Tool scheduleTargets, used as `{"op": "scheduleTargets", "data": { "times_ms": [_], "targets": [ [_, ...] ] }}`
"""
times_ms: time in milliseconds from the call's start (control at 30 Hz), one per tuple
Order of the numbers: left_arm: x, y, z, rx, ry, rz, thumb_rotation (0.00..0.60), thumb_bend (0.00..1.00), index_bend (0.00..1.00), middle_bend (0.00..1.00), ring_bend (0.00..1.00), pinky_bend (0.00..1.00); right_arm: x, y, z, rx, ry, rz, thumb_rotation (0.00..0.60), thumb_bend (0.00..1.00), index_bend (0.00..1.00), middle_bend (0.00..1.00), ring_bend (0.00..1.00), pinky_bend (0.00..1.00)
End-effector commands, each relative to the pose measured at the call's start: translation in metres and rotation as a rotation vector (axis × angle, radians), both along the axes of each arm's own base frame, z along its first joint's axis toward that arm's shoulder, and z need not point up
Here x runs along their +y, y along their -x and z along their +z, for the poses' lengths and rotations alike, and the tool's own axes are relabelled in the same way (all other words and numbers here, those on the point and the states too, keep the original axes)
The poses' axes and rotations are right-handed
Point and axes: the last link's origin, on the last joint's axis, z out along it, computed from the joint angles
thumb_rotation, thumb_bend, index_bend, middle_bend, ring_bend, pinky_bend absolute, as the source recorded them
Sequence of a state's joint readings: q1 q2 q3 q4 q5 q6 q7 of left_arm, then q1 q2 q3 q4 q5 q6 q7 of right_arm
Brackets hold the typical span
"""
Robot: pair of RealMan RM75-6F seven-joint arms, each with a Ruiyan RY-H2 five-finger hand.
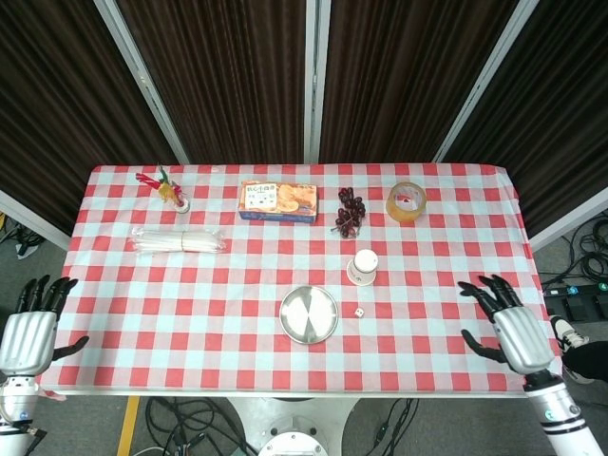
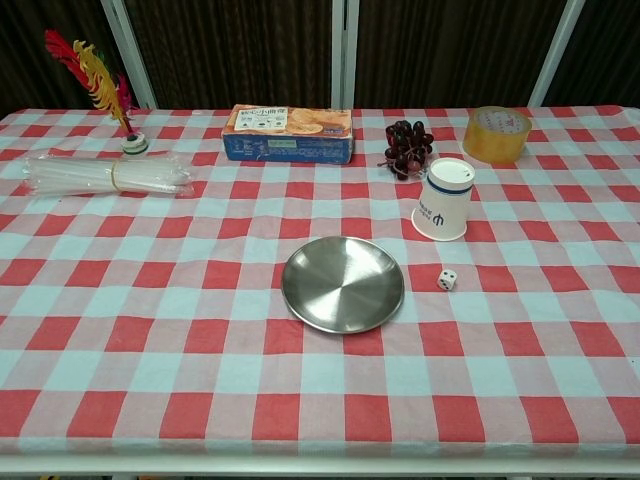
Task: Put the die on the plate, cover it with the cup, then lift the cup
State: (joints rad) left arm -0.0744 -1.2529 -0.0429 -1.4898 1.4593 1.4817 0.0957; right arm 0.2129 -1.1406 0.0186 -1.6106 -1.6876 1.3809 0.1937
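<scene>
— Two hands were in the head view. How did they sit?

— The right hand (image 1: 513,328) hung over the table's (image 1: 190,313) right end near the front edge, fingers spread, holding nothing. The left hand (image 1: 28,332) sat off the left end by the front corner, fingers apart, also empty.

— And the die?

— The die (image 2: 447,280) lay on the cloth just right of the plate (image 2: 343,284), apart from its rim, toward the front edge. The cup (image 2: 443,199) stood upside down behind the die, near the table's middle.

— Along the back edge?

— A feather shuttlecock (image 2: 100,80) at the left corner, a biscuit box (image 2: 289,133), grapes (image 2: 408,146) and a tape roll (image 2: 498,133). A bundle of straws (image 2: 105,175) lay near the left end.
</scene>
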Motion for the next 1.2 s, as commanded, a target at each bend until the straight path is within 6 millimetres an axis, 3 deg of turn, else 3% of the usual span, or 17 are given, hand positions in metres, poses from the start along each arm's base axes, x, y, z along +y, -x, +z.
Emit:
{"op": "scheduleTargets", "data": {
  "times_ms": [33, 233, 433, 767, 1200],
  "targets": [
    [-0.001, 0.001, 0.0, -0.005, -0.002, 0.002, 0.6, 0.0, 0.14, 0.13, 0.02, 0.02, -0.024, -0.028, -0.03, 0.064, -0.1, 0.089, 0.6, 0.06, 0.38, 0.6, 0.49, 0.43],
    [-0.005, 0.005, -0.001, -0.012, 0.002, 0.009, 0.6, 0.0, 0.14, 0.13, 0.02, 0.02, -0.063, -0.057, -0.081, 0.221, -0.281, 0.125, 0.6, 0.12, 0.43, 0.81, 0.75, 0.71],
    [-0.006, 0.008, 0.0, -0.013, -0.002, 0.015, 0.6, 0.0, 0.14, 0.13, 0.02, 0.02, -0.088, -0.074, -0.124, 0.306, -0.326, 0.161, 0.6, 0.16, 0.43, 0.93, 0.89, 0.88],
    [-0.007, 0.009, 0.0, -0.019, 0.002, 0.022, 0.6, 0.0, 0.14, 0.13, 0.02, 0.02, -0.107, -0.084, -0.169, 0.424, -0.367, 0.192, 0.6, 0.23, 0.44, 0.95, 0.92, 0.9],
    [-0.008, 0.01, 0.0, -0.028, 0.006, 0.028, 0.6, 0.0, 0.14, 0.13, 0.02, 0.02, -0.113, -0.079, -0.178, 0.463, -0.38, 0.179, 0.6, 0.27, 0.49, 0.95, 0.92, 0.91]
  ]
}}
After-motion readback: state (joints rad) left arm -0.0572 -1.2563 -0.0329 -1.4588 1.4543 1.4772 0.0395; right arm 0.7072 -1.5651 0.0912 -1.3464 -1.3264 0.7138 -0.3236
